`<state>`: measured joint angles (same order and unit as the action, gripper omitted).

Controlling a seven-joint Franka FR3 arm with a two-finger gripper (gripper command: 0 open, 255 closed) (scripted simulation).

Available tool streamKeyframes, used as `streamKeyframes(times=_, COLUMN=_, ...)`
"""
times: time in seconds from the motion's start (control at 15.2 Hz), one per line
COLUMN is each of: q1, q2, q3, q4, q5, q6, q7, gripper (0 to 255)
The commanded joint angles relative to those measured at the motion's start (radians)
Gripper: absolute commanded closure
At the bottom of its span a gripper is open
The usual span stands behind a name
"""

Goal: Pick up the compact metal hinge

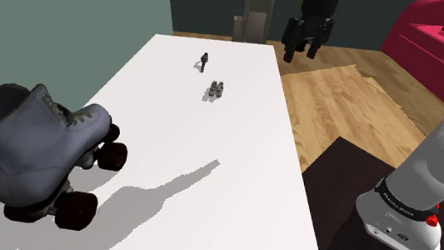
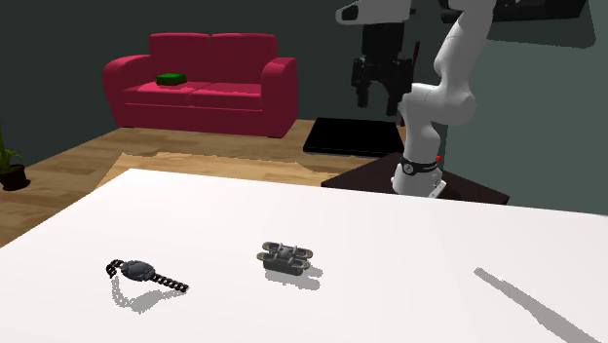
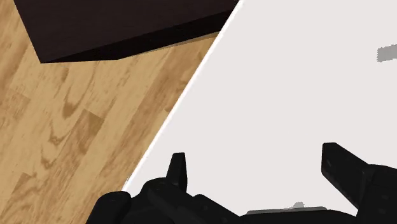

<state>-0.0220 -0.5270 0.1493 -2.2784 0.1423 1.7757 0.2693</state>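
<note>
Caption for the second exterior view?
Small grey metal hinge and dark wristwatch on white table; black gripper hovers open beyond.

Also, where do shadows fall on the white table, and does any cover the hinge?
Shoulder view: a broad grey shadow lies on the table beside the roller skate, well apart from the hinge. Second exterior view: the hinge casts a small soft shadow beside itself; a grey streak lies at that view's lower right.

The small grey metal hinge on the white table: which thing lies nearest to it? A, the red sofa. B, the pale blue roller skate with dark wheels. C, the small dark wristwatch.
C: the small dark wristwatch lies close by the small grey metal hinge on the white table, while the pale blue roller skate stands far off.
</note>
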Motion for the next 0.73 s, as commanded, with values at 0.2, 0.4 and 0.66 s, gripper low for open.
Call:
streamKeyframes(times=0.2, q1=-0.021, q2=0.164, q3=0.073, q4=0.053, q5=-0.01, q6=0.122, q7=0.161, gripper=0)
streamKeyframes(times=0.4, q1=-0.033, q2=0.274, q3=0.11, q4=0.103, q5=-0.035, q6=0.184, q7=0.261, gripper=0)
streamKeyframes(times=0.66, q1=-0.044, q2=0.429, q3=0.145, q4=0.189, q5=-0.088, q6=0.249, q7=0.398, gripper=0)
